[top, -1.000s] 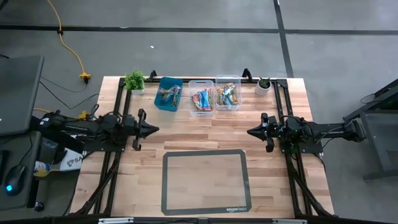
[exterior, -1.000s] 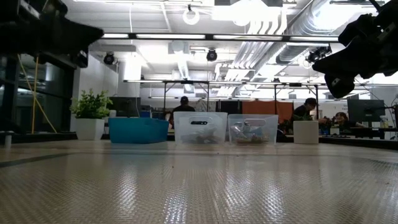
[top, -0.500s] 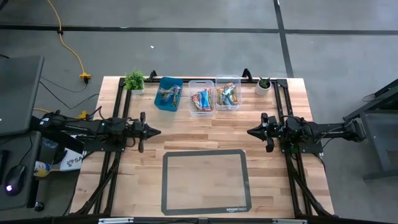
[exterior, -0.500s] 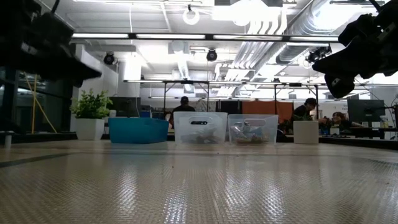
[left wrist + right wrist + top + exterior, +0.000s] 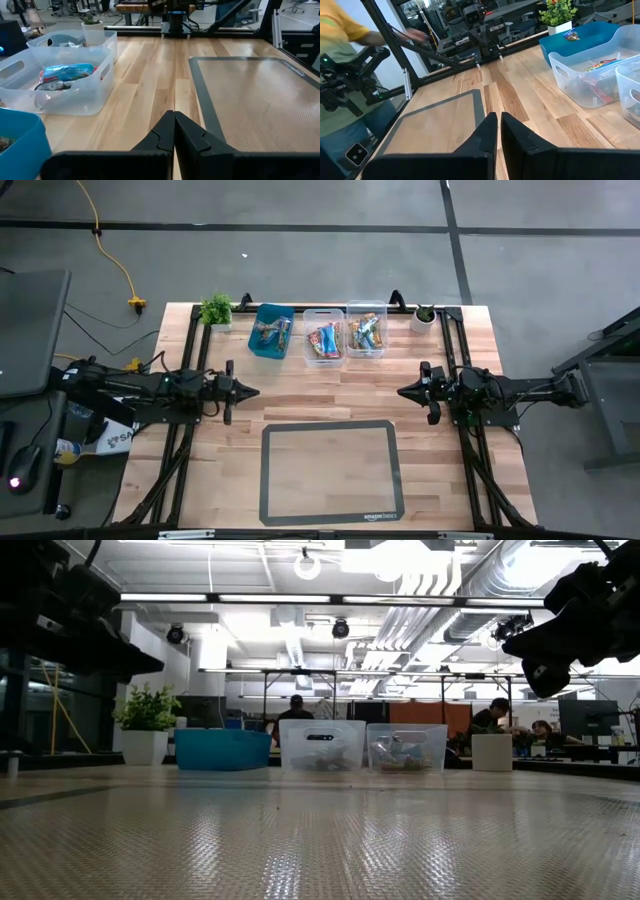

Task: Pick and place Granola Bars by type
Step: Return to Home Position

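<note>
The Granola Bars [image 5: 324, 340] are lying inside three bins that are standing in a row along the far edge of the table [image 5: 300, 405]. There is a teal bin [image 5: 281, 311], a clear bin [image 5: 323, 312] next to it, and a second clear bin [image 5: 366, 305] closest to the right edge. The left claw [image 5: 252, 391] is hanging over the table near its left edge, with its two fingers pressing together and holding nothing. The right claw [image 5: 402, 393] is hanging near the right edge and pointing toward the left claw. Its fingers are sitting together too, with nothing in them. A dark-rimmed mat [image 5: 266, 470] is lying by the near edge.
</note>
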